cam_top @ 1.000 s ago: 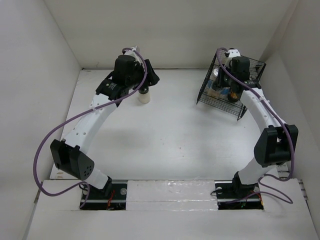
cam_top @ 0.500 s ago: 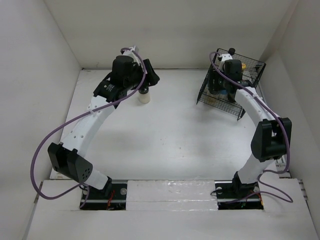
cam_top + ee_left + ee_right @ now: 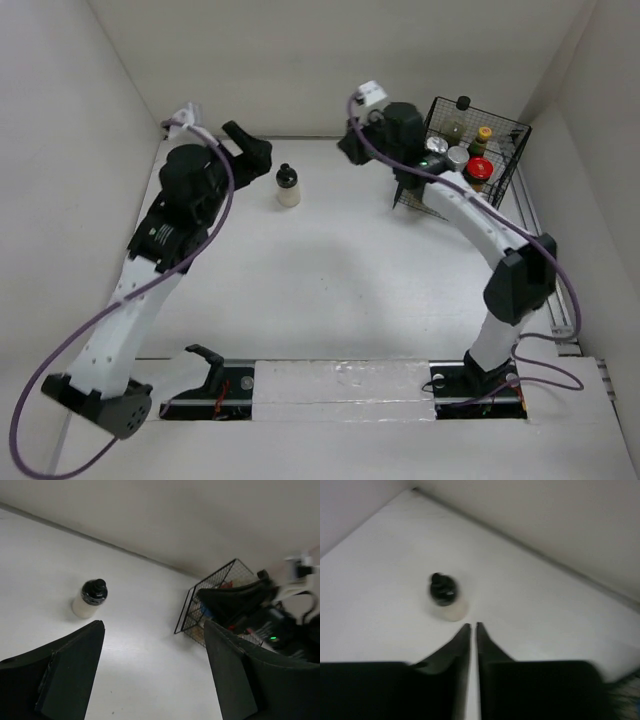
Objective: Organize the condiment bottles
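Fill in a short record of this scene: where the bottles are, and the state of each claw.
Bottle outside basket: one pale black-capped bottle, upright, nothing touching it
Wire basket: far right corner, holds several bottles
Seen in basket: red-lidded jar, yellow-capped bottle, two silver-lidded shakers
Left claw: open, empty, apart from the pale bottle
Right claw: shut, empty, tips pointing toward the pale bottle, not touching
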Available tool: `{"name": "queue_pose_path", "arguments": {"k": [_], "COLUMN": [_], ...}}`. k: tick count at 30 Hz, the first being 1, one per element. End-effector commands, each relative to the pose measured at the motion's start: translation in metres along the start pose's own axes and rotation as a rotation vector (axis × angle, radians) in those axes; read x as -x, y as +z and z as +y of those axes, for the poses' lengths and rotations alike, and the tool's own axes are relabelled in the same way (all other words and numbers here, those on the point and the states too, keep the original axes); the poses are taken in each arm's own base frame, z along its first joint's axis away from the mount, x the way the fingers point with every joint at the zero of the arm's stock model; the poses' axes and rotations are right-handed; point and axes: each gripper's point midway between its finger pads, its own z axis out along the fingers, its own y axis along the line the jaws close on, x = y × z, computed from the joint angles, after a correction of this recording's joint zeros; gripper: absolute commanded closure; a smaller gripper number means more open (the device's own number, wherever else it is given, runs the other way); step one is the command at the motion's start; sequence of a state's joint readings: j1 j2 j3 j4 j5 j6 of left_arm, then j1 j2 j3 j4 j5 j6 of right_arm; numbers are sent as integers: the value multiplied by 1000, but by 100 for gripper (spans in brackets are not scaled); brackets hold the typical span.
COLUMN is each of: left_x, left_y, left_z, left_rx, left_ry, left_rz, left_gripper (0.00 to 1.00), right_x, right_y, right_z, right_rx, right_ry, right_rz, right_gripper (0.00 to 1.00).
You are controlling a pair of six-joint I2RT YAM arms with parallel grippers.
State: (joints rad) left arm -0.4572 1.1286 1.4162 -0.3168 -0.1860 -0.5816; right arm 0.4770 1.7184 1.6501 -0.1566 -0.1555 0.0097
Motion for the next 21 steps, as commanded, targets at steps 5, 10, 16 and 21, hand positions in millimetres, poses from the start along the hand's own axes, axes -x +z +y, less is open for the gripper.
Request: {"name": "queue_pose_path", "arguments": {"k": [5, 10, 16, 21], "left_x": [24, 6, -6, -13], "left_y": [-43, -49, -46, -39], "left_z": [30, 35, 27, 24], "left_rx": [98, 100, 47, 30], "left_ry": [-83, -63, -43, -13], "left_rz": [-142, -67, -12, 17], "left_gripper": [20, 20, 21, 21], "right_x": [-24, -53, -71, -94], "right_y": [83, 120, 146, 168], "right_z": [112, 111, 103, 116], "right_rx": [350, 296, 244, 322], "right_ry": [-116, -123, -110, -86], "right_rz": [78, 132, 122, 117], "right_gripper": [30, 11, 10, 10]}}
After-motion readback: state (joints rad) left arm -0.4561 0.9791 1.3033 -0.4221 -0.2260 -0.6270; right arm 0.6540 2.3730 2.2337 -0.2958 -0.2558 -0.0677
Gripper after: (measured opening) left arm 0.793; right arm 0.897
